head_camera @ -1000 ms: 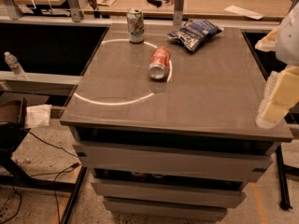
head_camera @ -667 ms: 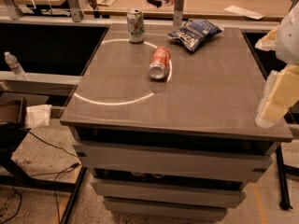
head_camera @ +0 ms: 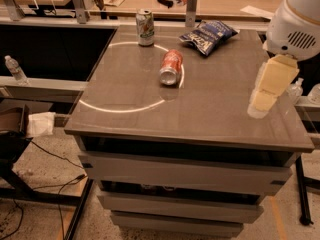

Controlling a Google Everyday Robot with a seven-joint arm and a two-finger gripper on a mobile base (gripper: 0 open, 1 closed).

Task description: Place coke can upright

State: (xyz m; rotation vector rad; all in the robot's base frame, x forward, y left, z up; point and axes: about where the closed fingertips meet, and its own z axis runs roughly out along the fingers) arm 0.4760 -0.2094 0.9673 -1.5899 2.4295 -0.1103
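On glossy tabletop [head_camera: 200, 111], coke can [head_camera: 171, 67] (sideways); gripper [head_camera: 263, 100] far right.

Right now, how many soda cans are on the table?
2: coke can lying mid-table; white-and-green can upright at the far edge. The gripper hovers by the right edge.

The pincer [head_camera: 260, 103] has edged inward over the table's [head_camera: 200, 114] edge.
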